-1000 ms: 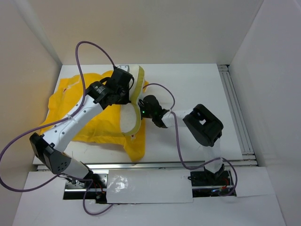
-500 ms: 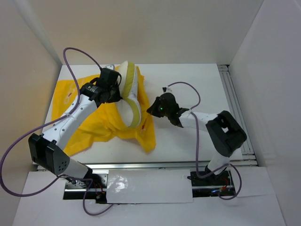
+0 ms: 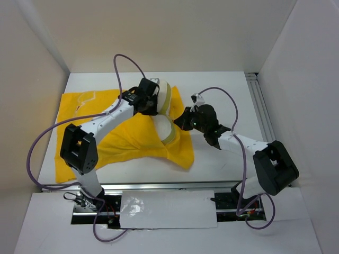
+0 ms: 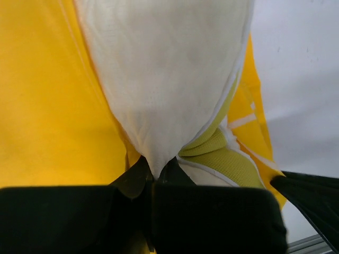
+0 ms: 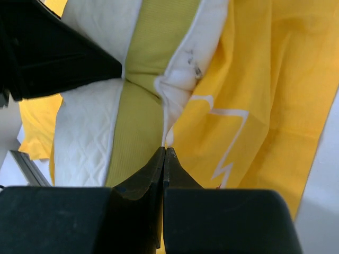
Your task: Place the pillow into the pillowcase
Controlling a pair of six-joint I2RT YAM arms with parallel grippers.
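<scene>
The pillow (image 3: pixel 161 126) is cream-white with a yellow-green side band and stands bunched on top of the pillowcase (image 3: pixel 127 143), which lies spread out, bright yellow, on the left half of the table. My left gripper (image 3: pixel 154 102) is shut on the pillow's upper left part; the left wrist view shows its jaws (image 4: pixel 156 172) pinching a white fold of the pillow (image 4: pixel 164 79) above the pillowcase (image 4: pixel 42 106). My right gripper (image 3: pixel 179 120) is shut at the pillow's right edge; the right wrist view shows its tips (image 5: pixel 164 151) closed on the pillow's (image 5: pixel 90 137) white seam, with the pillowcase (image 5: pixel 265 106) right against it.
The white table (image 3: pixel 228 90) is boxed in by white walls at the back and on both sides. A metal rail (image 3: pixel 265 121) runs along the right edge and another (image 3: pixel 175 185) along the front. Purple cables loop above both arms.
Both grippers have moved right with the pillow. The pillowcase has been dragged right and lies flatter, its near corner further right.
</scene>
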